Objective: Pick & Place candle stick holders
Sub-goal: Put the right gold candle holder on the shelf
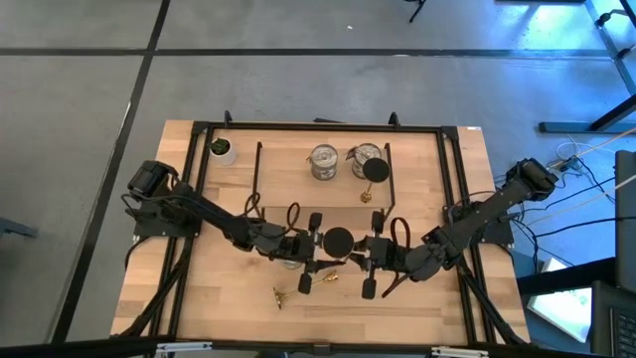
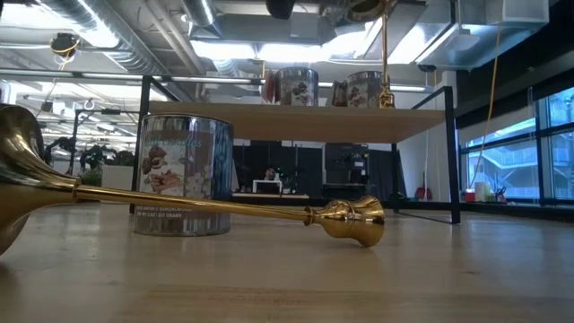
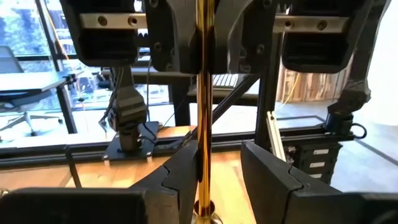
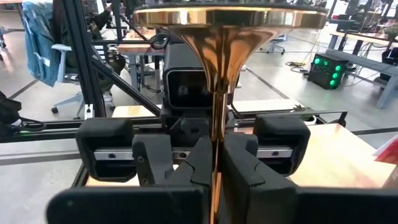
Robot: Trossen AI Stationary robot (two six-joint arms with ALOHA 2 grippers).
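Above the middle of the counter point(image 1: 417, 298), toward its front edge, a brass stick point(image 1: 339, 241) stands upright between the two grippers, its dark disc end facing up. The left gripper point(image 1: 310, 251) and the right gripper point(image 1: 370, 261) meet at it from opposite sides. In the wrist views the left fingers point(image 3: 186, 180) sit close on either side of the slim stem, and the right fingers point(image 4: 239, 168) close on it below the flared disc. A second stick point(image 1: 280, 294) lies on its side near the front edge. A third stick point(image 1: 374, 173) stands on the shelf point(image 1: 298, 189) at the back edge beside two silvery cups point(image 1: 324, 162).
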